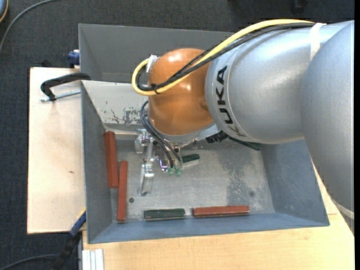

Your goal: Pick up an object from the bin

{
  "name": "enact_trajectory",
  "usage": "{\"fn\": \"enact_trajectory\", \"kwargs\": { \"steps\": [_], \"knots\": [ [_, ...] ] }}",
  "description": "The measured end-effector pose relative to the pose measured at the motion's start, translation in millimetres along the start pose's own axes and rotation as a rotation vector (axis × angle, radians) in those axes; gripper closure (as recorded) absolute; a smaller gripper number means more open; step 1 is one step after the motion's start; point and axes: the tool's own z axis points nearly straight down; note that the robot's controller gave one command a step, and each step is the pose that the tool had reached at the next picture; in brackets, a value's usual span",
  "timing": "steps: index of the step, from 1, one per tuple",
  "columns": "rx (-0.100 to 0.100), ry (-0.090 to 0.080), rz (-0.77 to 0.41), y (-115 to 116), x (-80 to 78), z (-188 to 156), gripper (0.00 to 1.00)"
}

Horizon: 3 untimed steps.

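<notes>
1. The gripper [145, 185] hangs below the orange cover [174, 94] as a slim silver prong over the left half of the grey bin [93, 167]; whether it is open or closed cannot be told, as its tip reads as one narrow piece
2. Its tip is over bare bin floor, just to the right of the lower red-brown bar [121, 191], with a thin strip of floor between them; whether the tip touches the floor cannot be made out
3. The orange cover and the grey arm [281, 83], with a yellow cable [225, 41] looped over them, hide the middle and right back of the bin floor
4. A small dark green piece [191, 158] lies just right of the gripper's body; its left end is hidden behind the wrist's wires, so its full shape is unclear
5. The lower red-brown bar lies flat along the left wall, its long axis running from the back of the bin toward the front wall, with its near end down in the front left corner
6. The upper red-brown bar [111, 159] lies nearly parallel beside it, set further back, and their neighbouring ends overlap side by side
7. Along the front wall a dark green bar [163, 213] and a long red-brown bar [220, 211] lie end to end, both pointing left to right, with a small gap between them
</notes>
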Motion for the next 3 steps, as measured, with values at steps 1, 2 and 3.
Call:
{"fn": "enact_trajectory", "kwargs": {
  "steps": [1,2,3],
  "knots": [
    [0.005,0.004,-0.234,-106.5,-3.7,73.3,0.00],
    [0.000,-0.008,-0.087,-124.5,-74.1,108.6,0.00],
    [-0.001,-0.006,-0.087,-123.6,-73.0,107.4,1.00]
  ]
}}
